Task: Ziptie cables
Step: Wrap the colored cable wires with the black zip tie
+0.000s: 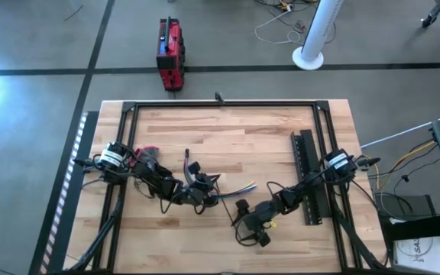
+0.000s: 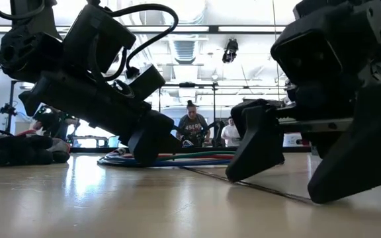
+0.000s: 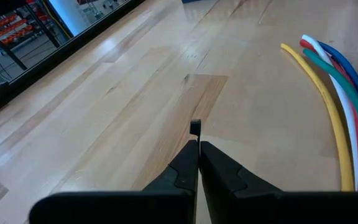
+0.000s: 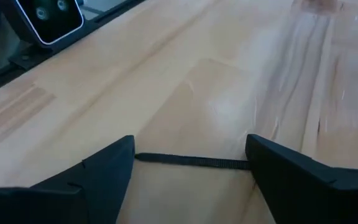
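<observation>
Two grippers on one wooden table [image 1: 205, 130]. Left gripper [image 3: 196, 146]: fingers clenched on the head end of the ziptie [image 3: 195, 127], which pokes out just past the fingertips. Cables [image 3: 334, 93], yellow, green, white, red and blue, lie loose on the wood beside those fingers, apart from them. Right gripper [image 4: 191, 155]: fingers released, spread wide, the ziptie strip lying flat between them.

You have almost nothing legible here. A white label [image 1: 417, 249] at the counter's lower right corner in the high view carries dark letters that look like "SAL", cut off. The person [image 2: 192, 127] behind the counter wears a shirt with print that reads "49ERS".
</observation>
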### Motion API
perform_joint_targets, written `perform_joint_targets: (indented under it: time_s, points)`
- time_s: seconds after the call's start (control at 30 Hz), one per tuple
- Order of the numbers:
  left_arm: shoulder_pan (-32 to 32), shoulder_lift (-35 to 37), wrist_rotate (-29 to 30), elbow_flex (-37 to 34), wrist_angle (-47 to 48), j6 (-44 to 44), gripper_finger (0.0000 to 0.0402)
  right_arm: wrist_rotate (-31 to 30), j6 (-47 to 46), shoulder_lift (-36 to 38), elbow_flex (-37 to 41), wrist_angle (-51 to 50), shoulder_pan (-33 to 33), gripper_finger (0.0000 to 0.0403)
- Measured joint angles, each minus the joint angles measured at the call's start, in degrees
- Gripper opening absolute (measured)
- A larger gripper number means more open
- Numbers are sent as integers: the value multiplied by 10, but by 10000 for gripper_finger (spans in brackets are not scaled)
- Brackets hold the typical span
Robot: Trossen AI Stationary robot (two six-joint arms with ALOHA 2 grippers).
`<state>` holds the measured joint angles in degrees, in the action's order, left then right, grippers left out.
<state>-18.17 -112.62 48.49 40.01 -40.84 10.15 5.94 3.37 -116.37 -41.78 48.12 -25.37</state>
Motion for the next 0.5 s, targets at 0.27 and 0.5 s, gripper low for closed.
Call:
perform_joint_targets:
  time_s: [0.27, 0.5]
  points:
    - [0, 0, 0, 0, 0, 4, 0, 0, 11, 1, 0, -8, 2, 308]
    - [0, 0, 0, 0, 0, 4, 0, -6, -19, 5, -1, -24, -5, 294]
